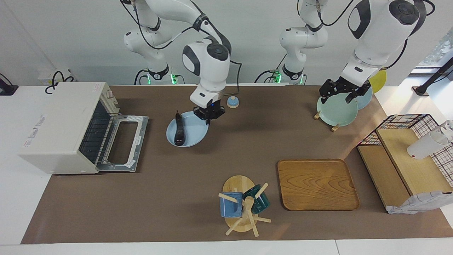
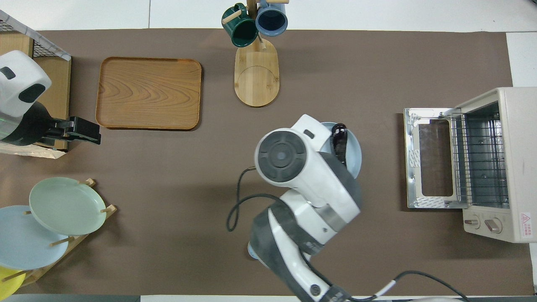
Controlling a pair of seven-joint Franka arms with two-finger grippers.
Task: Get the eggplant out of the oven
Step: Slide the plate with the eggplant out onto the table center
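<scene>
Eggplant (image 1: pixel 179 130) is already out of the oven (image 1: pixel 58 127). It lies lengthwise on a blue plate (image 1: pixel 193 136), on the half of the plate toward the oven. The door (image 1: pixel 120 143) hangs open and the wire rack inside is bare.

The plate is over open table (image 1: pixel 159 198), well apart from the door. Your right end effector (image 1: pixel 208 115) is pressed together on the plate's rim, on the side away from the oven, with the bell (image 1: pixel 232 102) close by. The plate hangs above the table.

I judge the removal itself done and the step in hand to be carrying the plate across the table. Your next move calls for lowering the plate level so that the eggplant does not roll off. Then spread the fingers and lift straight up, clear of the rim and the bell.

Your left end effector (image 1: pixel 339 92) waits, spread, over bare table beside the plate rack at the left arm's end.

Only the facing view shows the pinch on the rim. In the overhead view the right arm covers it and most of the plate, leaving most of the eggplant (image 2: pixel 339 138) and a crescent of rim (image 2: pixel 355 155). The overhead view looks straight onto the bare oven rack (image 2: pixel 478 159) and the knobs (image 2: pixel 482 223), which the facing view shows only at a slant.
</scene>
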